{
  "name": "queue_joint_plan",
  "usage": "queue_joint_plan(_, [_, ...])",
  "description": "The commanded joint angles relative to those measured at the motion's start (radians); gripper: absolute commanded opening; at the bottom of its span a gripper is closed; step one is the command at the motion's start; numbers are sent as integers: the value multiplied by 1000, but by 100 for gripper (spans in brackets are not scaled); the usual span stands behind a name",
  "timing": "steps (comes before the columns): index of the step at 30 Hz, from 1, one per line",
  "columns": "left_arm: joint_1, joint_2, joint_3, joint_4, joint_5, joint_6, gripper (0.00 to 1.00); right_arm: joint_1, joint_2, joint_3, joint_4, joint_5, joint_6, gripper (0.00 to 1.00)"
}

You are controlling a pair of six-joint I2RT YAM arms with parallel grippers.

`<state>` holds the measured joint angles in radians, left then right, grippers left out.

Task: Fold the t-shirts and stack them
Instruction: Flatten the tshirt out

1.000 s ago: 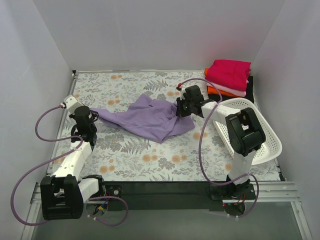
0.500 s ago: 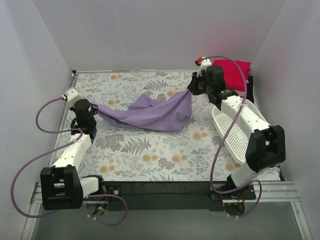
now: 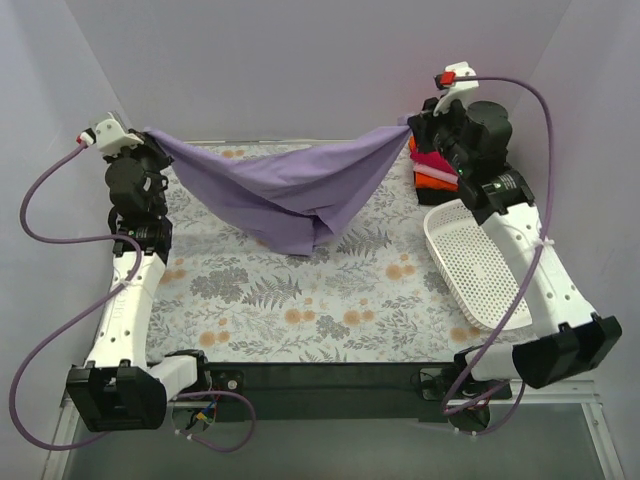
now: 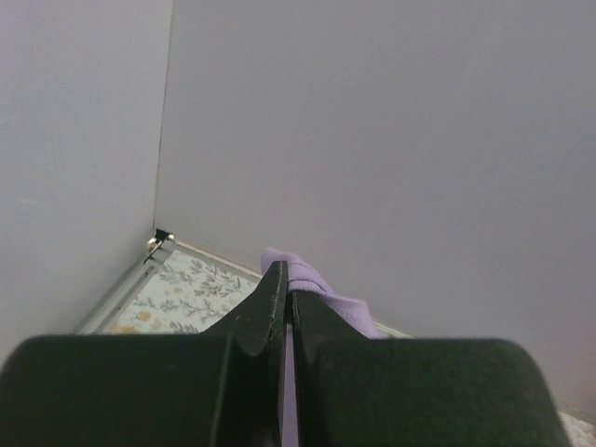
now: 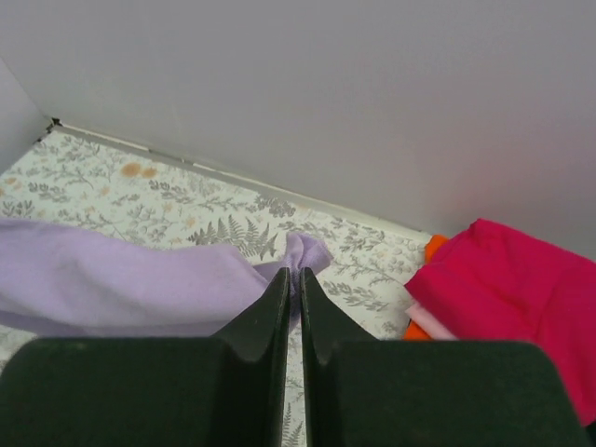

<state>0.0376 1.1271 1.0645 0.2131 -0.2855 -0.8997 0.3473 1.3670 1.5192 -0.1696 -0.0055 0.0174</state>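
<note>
The lavender t-shirt [image 3: 285, 180] hangs stretched in the air between both grippers, its lower fold sagging to just above the table. My left gripper [image 3: 152, 137] is shut on its left corner [image 4: 303, 277], high at the far left. My right gripper [image 3: 410, 126] is shut on its right corner [image 5: 307, 251], high at the far right. The stack of folded t-shirts [image 3: 437, 170] lies at the far right corner, partly hidden by the right arm; magenta [image 5: 512, 289] on top, pale pink and orange [image 5: 433, 247] below it.
A white lattice basket [image 3: 480, 265] lies tilted at the right edge of the table. The floral tablecloth [image 3: 300, 300] covers the table. White walls close in the left, back and right sides.
Both grippers have risen and moved apart toward the back corners, lifting the lavender t-shirt off the table and stretching it out in the air.
</note>
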Motion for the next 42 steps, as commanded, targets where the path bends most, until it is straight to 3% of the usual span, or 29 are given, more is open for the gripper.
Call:
queue_joint_plan(1, [5, -70, 80, -43, 40, 53, 0, -7, -112, 76, -1, 64, -63, 1])
queue_joint_plan(7, [5, -110, 219, -161, 215, 81, 0, -5, -244, 107, -47, 67, -89, 1])
queue_joint_plan(21, [5, -240, 439, -323, 405, 18, 0, -7, -402, 144, -94, 19, -76, 1])
queue_joint_plan(34, [5, -288, 546, -399, 549, -53, 0, -5, -503, 121, -110, -96, -42, 1])
queue_joint_plan(42, [5, -273, 718, -412, 588, -79, 0, -5, -517, 205, -117, -149, -43, 1])
